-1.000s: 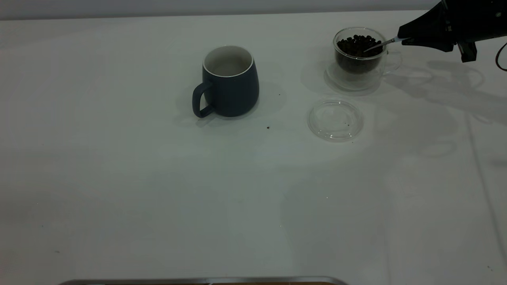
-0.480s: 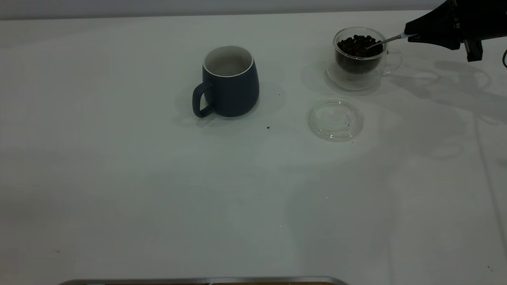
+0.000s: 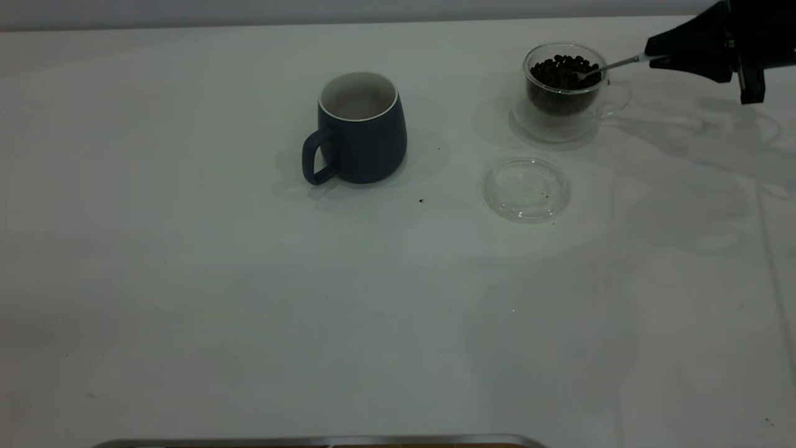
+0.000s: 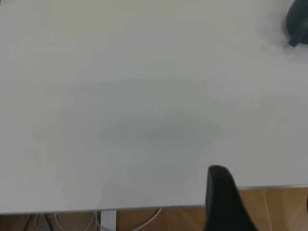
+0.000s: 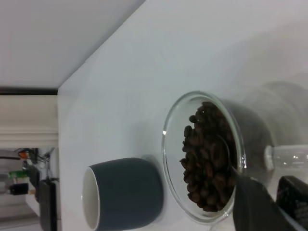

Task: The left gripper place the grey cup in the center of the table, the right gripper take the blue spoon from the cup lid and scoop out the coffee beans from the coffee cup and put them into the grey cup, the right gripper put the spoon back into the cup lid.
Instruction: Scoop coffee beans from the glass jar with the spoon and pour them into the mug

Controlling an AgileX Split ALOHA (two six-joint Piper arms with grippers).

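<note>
The grey cup (image 3: 360, 127) stands upright near the table's middle, handle toward the front left; it also shows in the right wrist view (image 5: 122, 192). The glass coffee cup (image 3: 564, 87) of coffee beans (image 5: 207, 156) stands at the back right. My right gripper (image 3: 652, 52) is just right of it, shut on the spoon (image 3: 612, 63). The spoon's thin metal shaft reaches over the rim and its bowl lies in the beans near the right side. Its blue handle is hidden in the jaws. The clear cup lid (image 3: 527, 188) lies empty in front of the coffee cup. My left gripper (image 4: 264, 207) is open and empty, parked at the table's edge.
A few stray beans or crumbs (image 3: 421, 200) lie on the white table between the grey cup and the lid. A metal rim (image 3: 323, 440) runs along the front edge. Cables (image 4: 139, 219) hang below the table's edge in the left wrist view.
My right gripper has drawn back to the right with the spoon. The spoon's bowl has slid from the middle of the beans toward the cup's right rim.
</note>
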